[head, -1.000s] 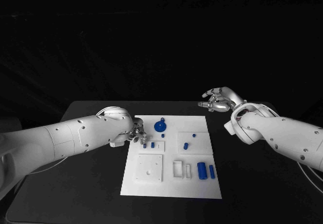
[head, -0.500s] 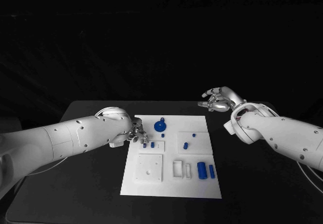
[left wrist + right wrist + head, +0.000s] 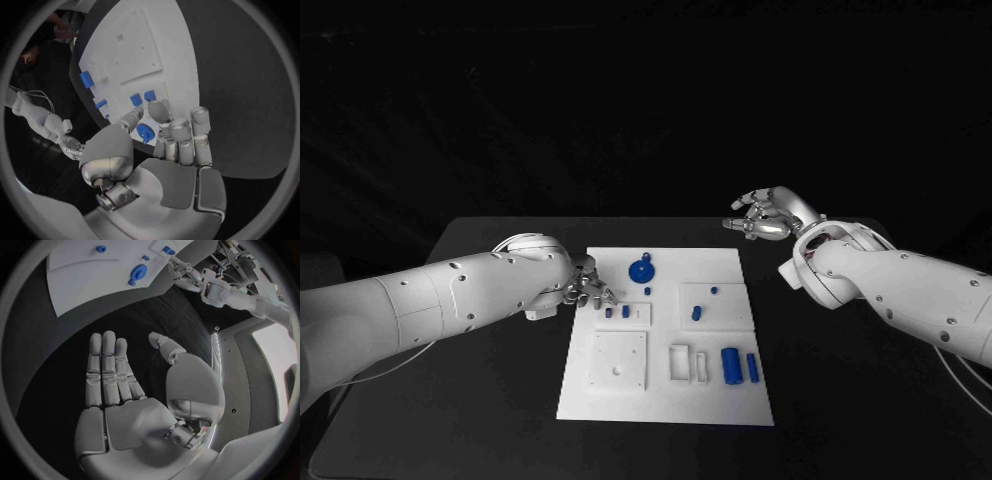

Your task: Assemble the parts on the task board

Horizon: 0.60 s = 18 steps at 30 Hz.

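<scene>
While the left hand is held at the left edge of the task board, its fingers are seen in the left wrist view to be curled over the board with nothing between them, just beside a round blue part. The right hand is raised off the board's far right corner, flat and spread, with nothing in it. Small blue parts are scattered on the board: the round blue part near the far edge, two short pegs just beside the left fingers, and two cylinders lying flat toward the near right. These pieces are judged light, rigid and smooth, so slipping under a loose pinch is to be expected; a pinch across the sides of a peg would be the safest hold. The pegs stand close together, leaving little room for fingers between them, whereas bare black table is available on both sides of the board for withdrawal
</scene>
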Tool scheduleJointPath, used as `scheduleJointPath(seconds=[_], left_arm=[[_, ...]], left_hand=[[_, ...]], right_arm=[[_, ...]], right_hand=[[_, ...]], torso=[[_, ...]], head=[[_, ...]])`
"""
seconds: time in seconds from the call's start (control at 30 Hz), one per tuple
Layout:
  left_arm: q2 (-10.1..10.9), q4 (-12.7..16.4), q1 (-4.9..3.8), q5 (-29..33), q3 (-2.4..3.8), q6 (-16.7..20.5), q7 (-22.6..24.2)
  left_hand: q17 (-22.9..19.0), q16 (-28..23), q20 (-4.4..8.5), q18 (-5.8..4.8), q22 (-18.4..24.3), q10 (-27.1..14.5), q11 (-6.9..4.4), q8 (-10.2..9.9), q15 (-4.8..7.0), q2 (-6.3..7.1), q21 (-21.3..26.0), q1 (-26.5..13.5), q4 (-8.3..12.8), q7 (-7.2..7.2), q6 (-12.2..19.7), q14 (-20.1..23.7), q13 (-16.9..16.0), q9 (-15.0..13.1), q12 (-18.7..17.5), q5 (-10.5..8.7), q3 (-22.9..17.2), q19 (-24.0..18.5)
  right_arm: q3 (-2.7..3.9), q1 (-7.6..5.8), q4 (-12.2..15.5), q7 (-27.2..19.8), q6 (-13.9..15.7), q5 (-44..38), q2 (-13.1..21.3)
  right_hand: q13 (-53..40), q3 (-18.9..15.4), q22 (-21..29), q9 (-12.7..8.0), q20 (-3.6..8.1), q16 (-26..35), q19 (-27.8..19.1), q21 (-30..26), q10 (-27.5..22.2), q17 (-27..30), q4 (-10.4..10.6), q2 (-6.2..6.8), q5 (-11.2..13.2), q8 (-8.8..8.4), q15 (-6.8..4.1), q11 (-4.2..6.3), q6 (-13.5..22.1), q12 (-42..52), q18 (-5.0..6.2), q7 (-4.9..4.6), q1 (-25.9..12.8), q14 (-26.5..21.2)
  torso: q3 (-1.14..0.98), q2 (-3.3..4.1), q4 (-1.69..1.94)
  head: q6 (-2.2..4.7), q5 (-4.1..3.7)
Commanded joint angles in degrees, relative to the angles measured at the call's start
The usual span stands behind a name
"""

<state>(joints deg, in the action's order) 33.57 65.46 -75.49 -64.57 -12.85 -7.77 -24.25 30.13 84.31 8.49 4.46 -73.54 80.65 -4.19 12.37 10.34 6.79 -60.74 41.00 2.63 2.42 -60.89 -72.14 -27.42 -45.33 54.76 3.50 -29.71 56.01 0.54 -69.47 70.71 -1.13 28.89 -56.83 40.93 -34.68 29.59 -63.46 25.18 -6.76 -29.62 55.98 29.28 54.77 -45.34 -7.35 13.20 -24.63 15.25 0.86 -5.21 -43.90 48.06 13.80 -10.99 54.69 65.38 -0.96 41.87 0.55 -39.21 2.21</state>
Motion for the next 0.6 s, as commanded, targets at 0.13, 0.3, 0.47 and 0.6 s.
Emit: scheduleJointPath(seconds=[0.13,0.3,0.47,0.6], left_arm=[[1.20,1.88,0.20,4.32,0.03,-1.69,0.91],[1.64,2.61,0.37,4.10,0.02,-3.61,0.68],[1.58,2.70,0.44,4.11,0.02,-2.91,0.89],[1.32,2.84,0.44,4.20,0.01,-2.39,1.07]], left_hand=[[0.09,-0.11,6.84,0.13,-0.32,-0.23,0.00,-0.11,-0.04,0.42,0.15,1.53,0.86,-0.12,-0.76,-0.11,-0.09,-0.03,0.34,-0.07,-0.14,-0.05],[0.11,-0.11,6.74,0.05,-0.40,-0.24,0.02,-0.13,-0.08,1.00,0.16,1.55,1.06,-0.10,-0.83,-0.07,-0.08,-0.03,0.33,0.08,0.14,-0.12],[0.13,-0.12,6.72,0.04,-0.48,-0.28,-0.14,0.29,0.05,0.38,0.19,1.75,1.08,-0.27,-1.50,-0.03,-0.06,-0.33,0.28,0.51,0.05,-0.16],[0.19,-0.06,6.72,0.04,-0.63,-0.25,-0.17,0.39,0.09,-1.12,0.14,2.79,2.37,-0.31,-1.47,-0.04,-0.08,-0.59,0.31,1.28,0.13,-0.15]], right_arm=[[0.01,0.08,0.05,-0.59,-0.46,-0.13,-0.02],[0.01,0.10,0.07,-0.58,-0.44,-0.13,0.10],[0.01,0.11,0.11,-0.58,-0.47,-0.13,0.08],[0.01,0.11,0.13,-0.57,-0.44,-0.13,0.09]], right_hand=[[0.09,-0.25,-0.09,-0.08,-0.02,0.36,0.04,-0.25,-1.47,-0.08,0.10,-0.22,-0.38,0.26,-0.01,0.36,-0.41,0.38,1.19,-0.15,-0.19,0.36],[0.11,-0.25,-0.10,-0.09,-0.02,0.38,0.04,-0.26,-1.47,-0.09,0.11,-0.22,-0.39,0.26,-0.01,0.36,-0.40,0.39,1.19,-0.15,-0.19,0.37],[0.12,-0.24,-0.10,-0.10,-0.02,0.39,0.04,-0.27,-1.47,-0.11,0.11,-0.21,-0.40,0.26,-0.01,0.36,-0.40,0.40,1.19,-0.15,-0.19,0.37],[0.13,-0.24,-0.11,-0.10,-0.01,0.41,0.04,-0.28,-1.48,-0.12,0.10,-0.20,-0.41,0.26,-0.01,0.36,-0.40,0.41,1.20,-0.15,-0.18,0.38]], torso=[[0.01,-0.01,0.04],[0.02,0.00,0.06],[-0.02,0.00,0.08],[-0.02,0.01,0.06]], head=[[0.07,-0.07],[-0.04,-0.14],[-0.04,-0.03],[-0.08,-0.01]])
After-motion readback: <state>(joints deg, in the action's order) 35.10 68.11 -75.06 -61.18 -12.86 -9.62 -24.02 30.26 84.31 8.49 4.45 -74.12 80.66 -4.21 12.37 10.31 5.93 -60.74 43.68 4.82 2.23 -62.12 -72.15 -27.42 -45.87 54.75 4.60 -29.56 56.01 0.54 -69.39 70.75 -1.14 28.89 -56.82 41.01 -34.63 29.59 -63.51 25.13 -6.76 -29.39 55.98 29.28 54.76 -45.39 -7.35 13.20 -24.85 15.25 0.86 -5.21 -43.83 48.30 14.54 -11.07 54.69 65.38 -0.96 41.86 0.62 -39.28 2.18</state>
